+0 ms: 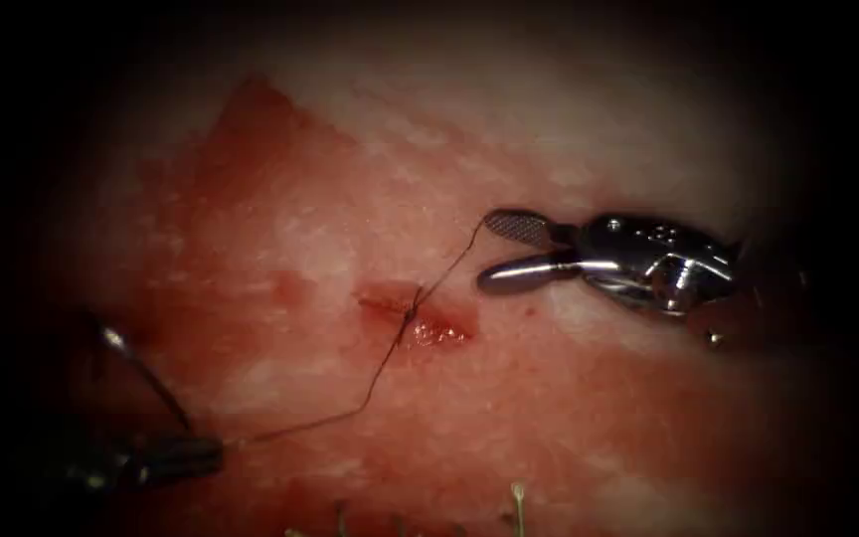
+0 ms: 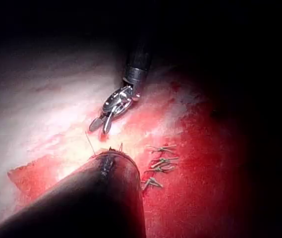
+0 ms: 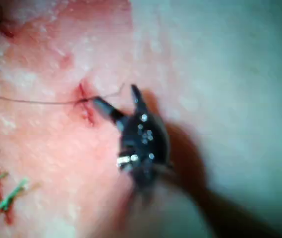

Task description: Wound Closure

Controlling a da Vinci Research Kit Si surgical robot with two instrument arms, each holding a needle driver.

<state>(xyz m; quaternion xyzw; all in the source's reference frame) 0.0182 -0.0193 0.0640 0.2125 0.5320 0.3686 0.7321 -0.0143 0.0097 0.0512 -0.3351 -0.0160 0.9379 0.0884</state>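
The right tool (image 1: 494, 251), at three o'clock of the cut (image 1: 415, 316), gapes wide, holding nothing. The left tool (image 1: 176, 459), at eight o'clock, grips the needle (image 1: 146, 378); thread (image 1: 380, 368) crosses the cut.

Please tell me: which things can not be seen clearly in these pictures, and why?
- Left tool: endoscope view, in deep shadow; what its jaws hold is unclear.
- Needle: endoscope view, dim; its grip point is hidden.
- Thread free end near the open right tool: too thin to follow.
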